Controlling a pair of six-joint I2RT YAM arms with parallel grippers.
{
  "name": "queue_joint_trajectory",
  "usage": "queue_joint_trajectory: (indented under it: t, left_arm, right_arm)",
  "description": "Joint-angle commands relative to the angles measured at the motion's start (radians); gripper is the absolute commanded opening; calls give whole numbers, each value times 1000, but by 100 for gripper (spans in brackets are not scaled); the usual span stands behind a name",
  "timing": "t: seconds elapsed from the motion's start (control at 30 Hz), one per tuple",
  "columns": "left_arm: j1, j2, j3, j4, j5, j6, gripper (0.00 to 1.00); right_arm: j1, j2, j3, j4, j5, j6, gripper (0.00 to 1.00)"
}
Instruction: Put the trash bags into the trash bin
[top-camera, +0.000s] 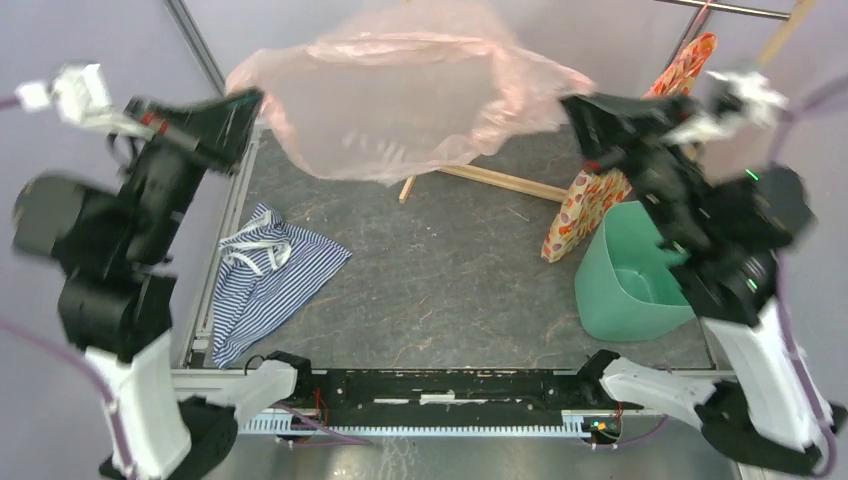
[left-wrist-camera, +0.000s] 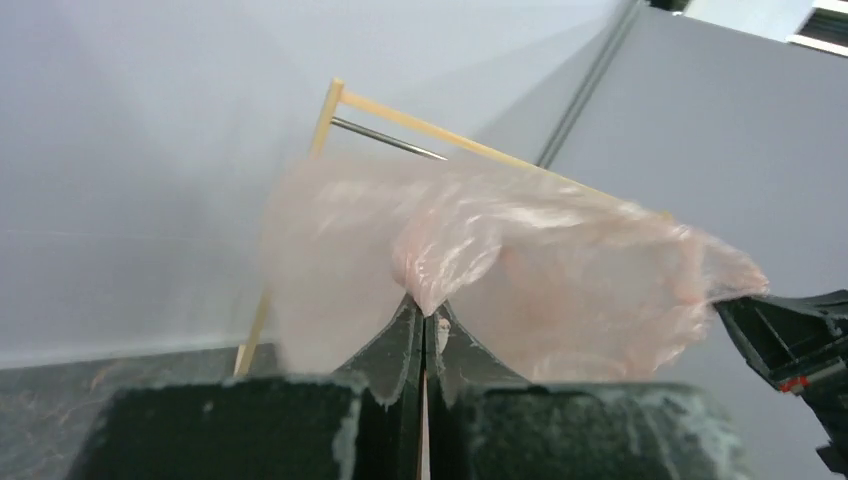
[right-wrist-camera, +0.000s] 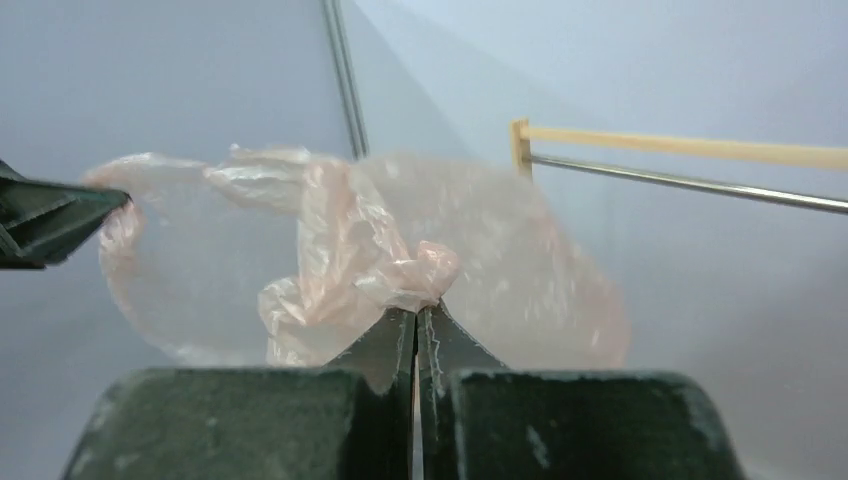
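The pale-pink trash bag (top-camera: 400, 100) hangs in the air over the far edge of the worktop (top-camera: 450, 280), stretched between the two arms. The left gripper (top-camera: 247, 103) holds its rim toward the far-left corner and the right gripper (top-camera: 572, 108) holds it toward the far-right corner. Both sets of jaws are pressed together, each pinching a small bunched fold of film.

The bag looks almost weightless, limp and crinkly. I judge it will billow and sag rather than keep a shape, and thin film like this can slip out of a pinch or tear if pulled taut. The gathered rim on opposite sides seems the right place to hold it, since that keeps the mouth spread.

Only the top view shows the mint-green trash bin (top-camera: 625, 290), which stands at the near-right corner, partly behind the right arm and well apart from the bag. It also shows the orange floral bag (top-camera: 585, 205) just beside the bin, the blue-white striped cloth (top-camera: 265, 275) by the left edge, and a wooden bar (top-camera: 500, 182) lying under the bag.

The wrist views miss all of that. What they do show is each pinch up close: film wadded right at the fingertips, with the opposite gripper's tip at the frame edge.
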Motion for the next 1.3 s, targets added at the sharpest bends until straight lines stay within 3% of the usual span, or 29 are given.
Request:
queue_joint_trajectory:
  t: [0.0, 0.1, 0.17, 0.3, 0.73, 1.0, 1.13, 1.27]
  left_arm:
    - [4, -65, -356, -69, 0, 3, 2]
    - [4, -146, -754, -72, -44, -1, 2]
    - [4, -199, -942, -72, -36, -13, 2]
    - [4, -295, -1088, -120, -34, -19, 2]
    - [4, -321, -781, -242, -84, -8, 2]
    - [4, -315, -579, -260, -279, 11, 2]
    - [4, -319, -507, -270, -433, 20, 2]
    - [4, -317, -490, -273, -457, 5, 2]
  right_arm:
    - [16, -40, -375, -8, -51, 34, 0]
    - [77, -31, -730, 40, 1, 58, 0]
    - [115, -21, -868, 52, 27, 85, 0]
    - [169, -61, -964, 74, 55, 133, 0]
    - [207, -56, -687, -124, 140, 93, 0]
    - [207, -62, -552, -252, 129, 68, 1]
    - [207, -76, -510, -372, 244, 65, 2]
    - [207, -66, -527, -472, 332, 83, 2]
